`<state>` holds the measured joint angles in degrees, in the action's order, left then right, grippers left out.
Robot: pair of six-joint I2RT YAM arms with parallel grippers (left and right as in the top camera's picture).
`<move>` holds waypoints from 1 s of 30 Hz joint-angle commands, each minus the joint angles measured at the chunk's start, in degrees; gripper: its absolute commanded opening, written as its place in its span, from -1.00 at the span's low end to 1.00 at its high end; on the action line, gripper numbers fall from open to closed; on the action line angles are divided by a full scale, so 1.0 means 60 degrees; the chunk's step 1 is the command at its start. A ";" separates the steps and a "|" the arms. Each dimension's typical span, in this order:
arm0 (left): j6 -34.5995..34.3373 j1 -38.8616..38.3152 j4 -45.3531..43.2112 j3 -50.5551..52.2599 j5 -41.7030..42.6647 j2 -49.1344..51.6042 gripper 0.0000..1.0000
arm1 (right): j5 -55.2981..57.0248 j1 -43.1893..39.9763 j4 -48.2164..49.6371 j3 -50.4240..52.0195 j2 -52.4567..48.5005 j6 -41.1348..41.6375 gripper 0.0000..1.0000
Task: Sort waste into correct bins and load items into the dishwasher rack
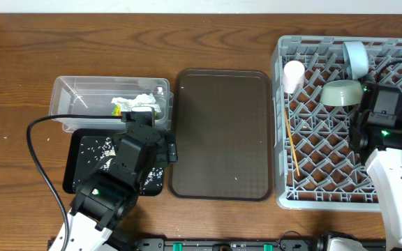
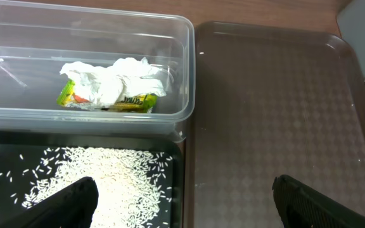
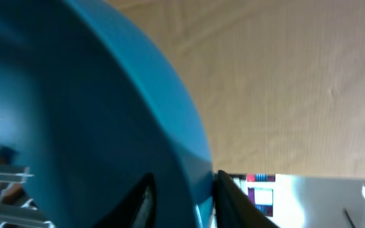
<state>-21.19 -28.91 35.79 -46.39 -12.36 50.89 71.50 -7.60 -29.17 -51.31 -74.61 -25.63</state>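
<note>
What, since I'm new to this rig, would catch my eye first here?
The grey rack dominates the right side. In the right wrist view a blue plate fills the picture, its rim between the fingers. Rice lies scattered on the black tray at left.

Overhead top-down, left wrist near tub [image 2: 106, 120], right wrist against plate [image 3: 75, 114]
</note>
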 commanded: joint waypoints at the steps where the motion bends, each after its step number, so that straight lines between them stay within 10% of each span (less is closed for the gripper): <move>1: -0.0091 0.0036 -0.0004 -0.0182 -0.0015 -0.0007 0.82 | -0.0976 0.0277 -0.0029 0.0146 -0.0124 0.0055 -0.25; 4: -0.0091 0.0036 -0.0004 -0.0182 -0.0015 -0.0007 0.82 | -0.1184 0.0448 -0.0025 0.0146 -0.0124 0.0055 0.09; 7: -0.0091 0.0036 -0.0004 -0.0182 -0.0015 -0.0007 0.82 | -0.1359 0.0586 -0.0029 0.0146 -0.0124 0.0055 0.99; 30: -0.0091 0.0036 -0.0004 -0.0182 -0.0015 -0.0007 0.82 | -0.1993 0.1778 -0.0025 0.0142 -0.0120 0.0557 0.98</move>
<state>-21.19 -28.91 35.77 -46.39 -12.36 50.89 61.19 1.56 -29.34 -50.87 -75.11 -25.63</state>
